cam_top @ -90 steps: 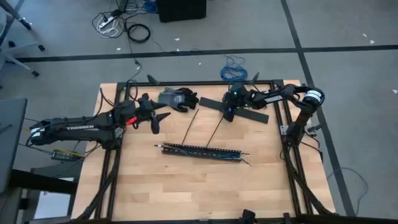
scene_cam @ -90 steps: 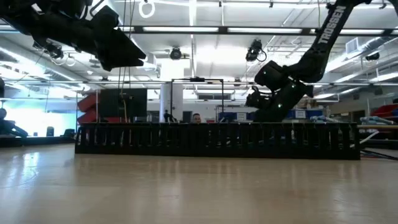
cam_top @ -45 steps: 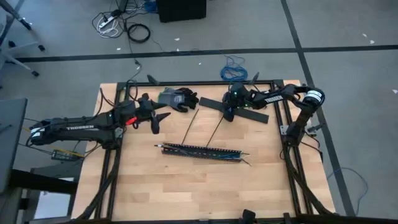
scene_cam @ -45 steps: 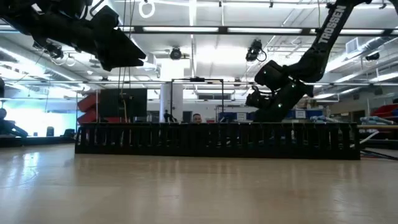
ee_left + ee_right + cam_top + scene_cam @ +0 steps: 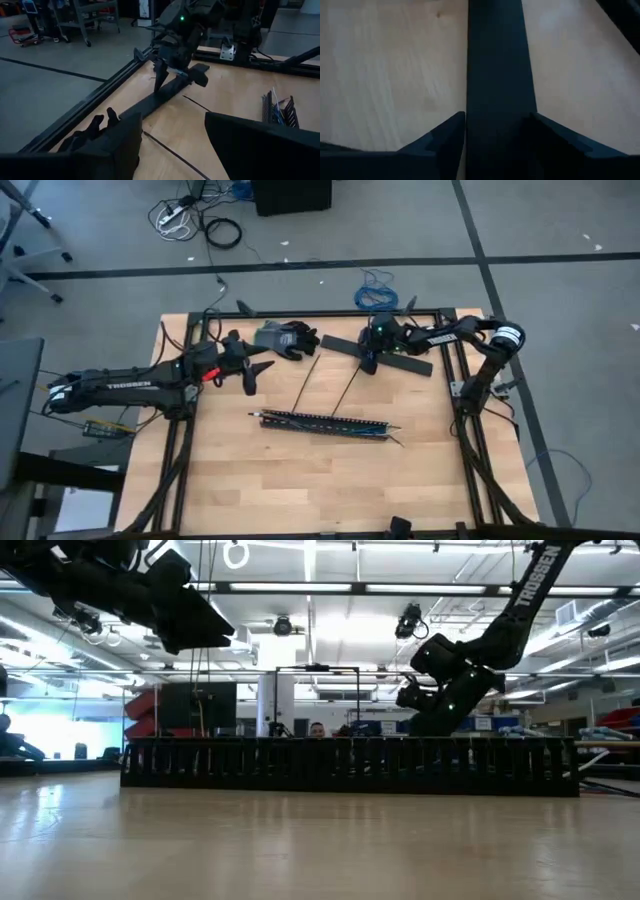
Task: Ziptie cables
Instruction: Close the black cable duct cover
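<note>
You're looking at the cables [image 5: 385,434], thin strands poking from the black slotted strip [image 5: 320,423] mid-table; "TROSSEN" is showing on the left arm. The left gripper [image 5: 255,370] is hanging spread apart; the right gripper [image 5: 367,363] is straddling the flat black bar [image 5: 500,75], fingers apart

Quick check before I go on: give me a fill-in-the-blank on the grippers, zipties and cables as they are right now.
1. The left gripper hangs with its fingers ___.
2. The right gripper is at the black strip, and ___ zipties lie between that strip and the tray.
3. In the high view, the cables stick out of the tray's ___ end.

Missing words: open; two; right.
</note>
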Controlling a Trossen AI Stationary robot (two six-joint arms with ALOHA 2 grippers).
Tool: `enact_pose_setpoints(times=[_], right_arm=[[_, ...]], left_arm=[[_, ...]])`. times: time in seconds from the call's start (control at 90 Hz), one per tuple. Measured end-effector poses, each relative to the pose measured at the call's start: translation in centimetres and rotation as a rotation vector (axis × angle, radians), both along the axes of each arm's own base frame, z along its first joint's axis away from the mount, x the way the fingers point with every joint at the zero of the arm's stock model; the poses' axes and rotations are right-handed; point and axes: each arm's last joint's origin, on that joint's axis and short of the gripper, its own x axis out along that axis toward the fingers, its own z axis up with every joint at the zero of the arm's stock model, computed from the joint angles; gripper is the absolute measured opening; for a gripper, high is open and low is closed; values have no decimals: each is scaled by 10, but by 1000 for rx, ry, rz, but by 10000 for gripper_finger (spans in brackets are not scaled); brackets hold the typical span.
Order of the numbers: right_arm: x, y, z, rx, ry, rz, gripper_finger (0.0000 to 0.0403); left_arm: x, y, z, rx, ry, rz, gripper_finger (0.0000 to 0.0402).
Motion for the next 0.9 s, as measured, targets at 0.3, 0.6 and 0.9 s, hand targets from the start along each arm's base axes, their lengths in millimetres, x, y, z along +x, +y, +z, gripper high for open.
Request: enact_pose_setpoints(times=[0.3,0.6,0.9], right_arm=[[-3,2,17,1,-45,-3,153],[-7,3,12,45,0,-32,211],[-11,-1,9,45,31,-34,279]], left_arm=[[0,0,-2,-5,16,1,214],[0,0,-1,-3,7,1,214],[0,0,-1,-18,0,4,214]])
